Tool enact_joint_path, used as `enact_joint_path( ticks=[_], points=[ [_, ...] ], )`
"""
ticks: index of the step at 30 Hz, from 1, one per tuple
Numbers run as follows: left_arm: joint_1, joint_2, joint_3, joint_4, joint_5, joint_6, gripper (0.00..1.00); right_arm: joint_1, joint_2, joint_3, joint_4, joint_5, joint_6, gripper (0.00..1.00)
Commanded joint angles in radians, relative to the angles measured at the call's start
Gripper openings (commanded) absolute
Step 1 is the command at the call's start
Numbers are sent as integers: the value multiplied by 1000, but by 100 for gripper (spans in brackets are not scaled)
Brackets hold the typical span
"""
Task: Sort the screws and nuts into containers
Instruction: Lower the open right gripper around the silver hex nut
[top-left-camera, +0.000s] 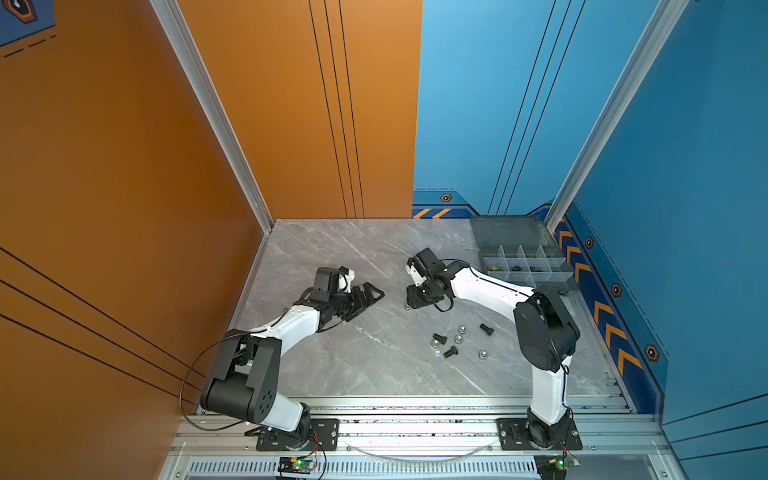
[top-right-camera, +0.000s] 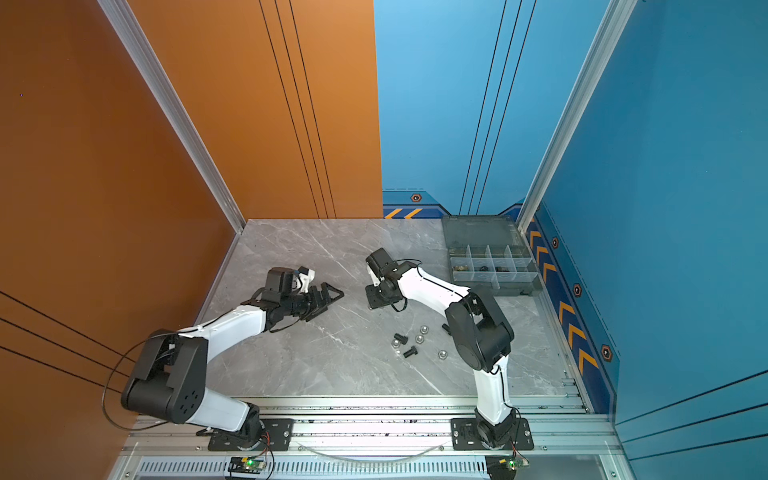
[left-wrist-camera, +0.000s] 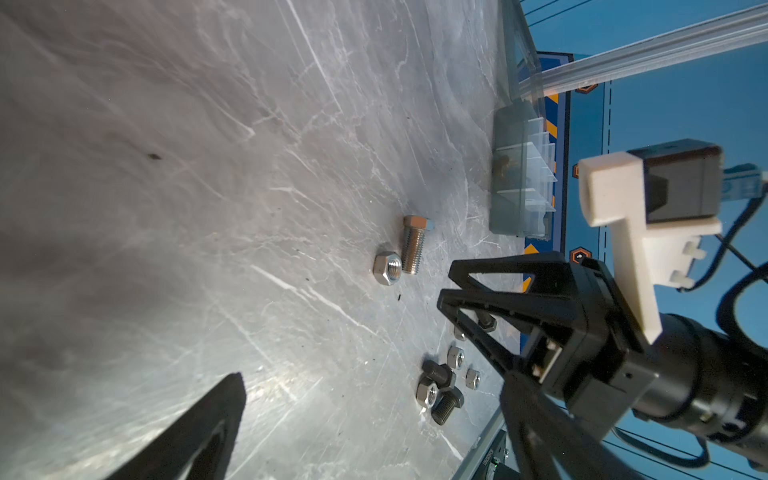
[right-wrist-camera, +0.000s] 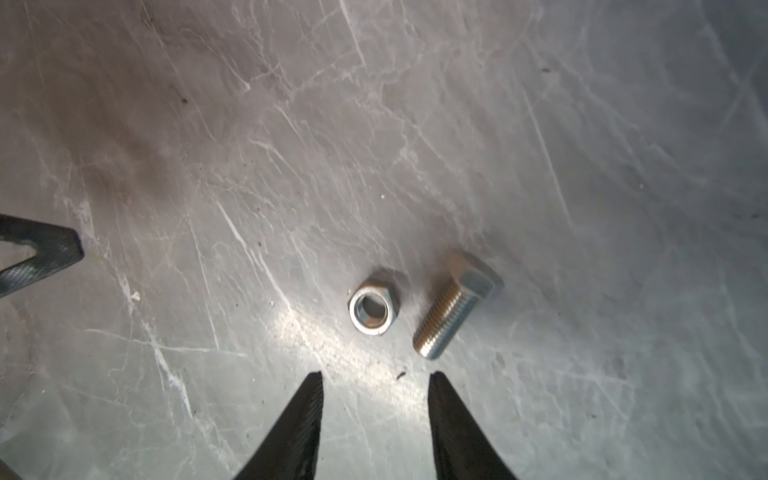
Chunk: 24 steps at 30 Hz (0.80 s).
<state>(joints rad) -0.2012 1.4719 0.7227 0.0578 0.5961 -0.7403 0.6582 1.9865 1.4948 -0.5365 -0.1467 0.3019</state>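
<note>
Right pincer (right-wrist-camera: 374, 374) parted, empty, just short of silver hex nut (right-wrist-camera: 371, 309) beside silver bolt (right-wrist-camera: 455, 305) on counter (right-wrist-camera: 208, 124). Left pincer (top-left-camera: 370, 301) spread, holding nothing.

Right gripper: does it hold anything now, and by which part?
Nothing is held: the right gripper is open, and the silver nut and silver bolt lie free.

Right gripper (right-wrist-camera: 376, 375) parted and empty, silver nut (right-wrist-camera: 371, 307) just beside silver bolt (right-wrist-camera: 457, 305), both lying on grey marbled counter (right-wrist-camera: 249, 124)
</note>
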Motion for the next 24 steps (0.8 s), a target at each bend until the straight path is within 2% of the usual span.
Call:
enact_joint_path(
  ticks=[1, 7, 12, 17, 24],
  points=[
    [20, -39, -26, -42, 29, 33, 98, -2, 44, 62, 10, 22, -32, 45],
    [34, -47, -35, -42, 30, 35, 98, 0, 136, 139, -5, -35, -78, 45],
    [37, -47, -39, -36, 32, 35, 98, 11, 191, 199, -71, -15, -176, 45],
    [42, -53, -44, -36, 30, 33, 98, 11, 208, 220, -99, 13, -235, 45],
    [46, -68, -55, -33, 25, 29, 98, 14, 220, 219, -150, -19, -287, 44]
  ],
)
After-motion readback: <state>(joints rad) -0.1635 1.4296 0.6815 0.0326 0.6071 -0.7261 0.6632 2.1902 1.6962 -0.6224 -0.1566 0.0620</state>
